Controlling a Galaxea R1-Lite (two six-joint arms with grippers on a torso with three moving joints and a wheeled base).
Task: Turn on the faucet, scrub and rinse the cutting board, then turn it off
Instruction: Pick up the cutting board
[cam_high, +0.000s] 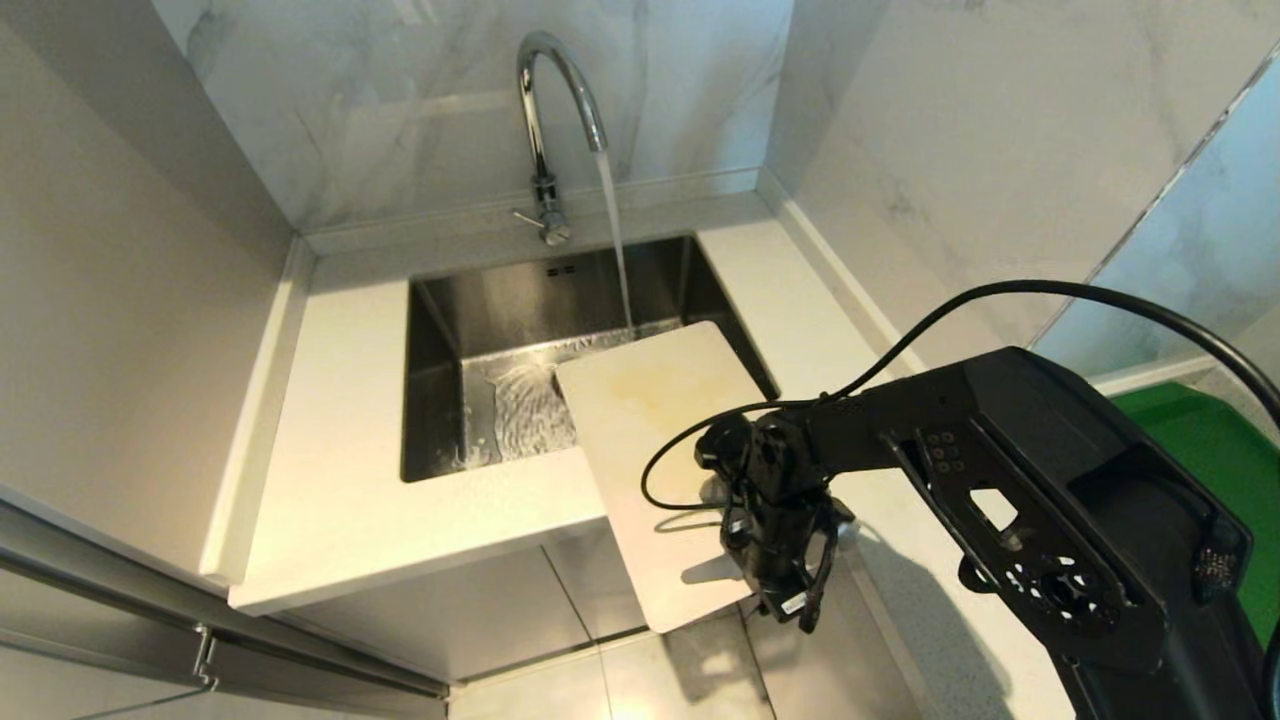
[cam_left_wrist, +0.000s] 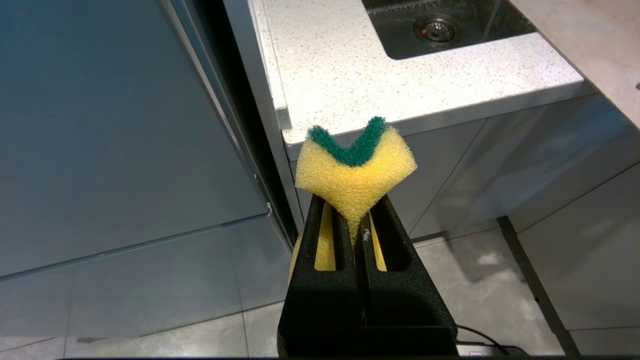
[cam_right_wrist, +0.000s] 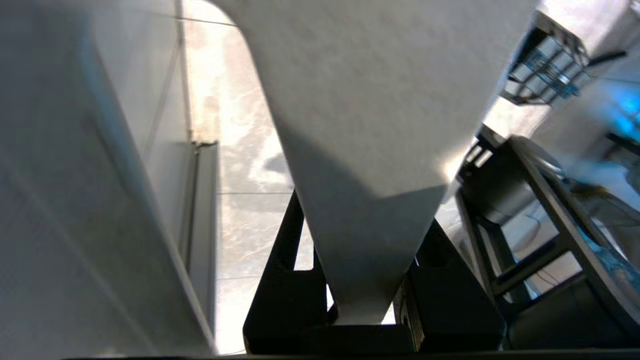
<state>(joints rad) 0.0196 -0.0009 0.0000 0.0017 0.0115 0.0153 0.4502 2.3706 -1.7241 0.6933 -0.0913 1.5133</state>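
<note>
Head view: faucet (cam_high: 548, 120) running, my right gripper (cam_high: 775, 585) pinching cutting board (cam_high: 655, 440); only left wrist view shows left gripper (cam_left_wrist: 356, 220) squeezing sponge (cam_left_wrist: 355, 165)

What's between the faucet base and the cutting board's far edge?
In the head view, only the sink: its steel basin, with the running water stream falling from the faucet just past the cutting board.

The right gripper (cam_high: 790, 590) covers the lower right corner of the cutting board (cam_high: 650, 430) in the head view, so its slot handle stays hidden; the right wrist view's top edge cuts the board off; the sponge's (cam_left_wrist: 355, 170) lower part hides between the fingers (cam_left_wrist: 320, 245).
</note>
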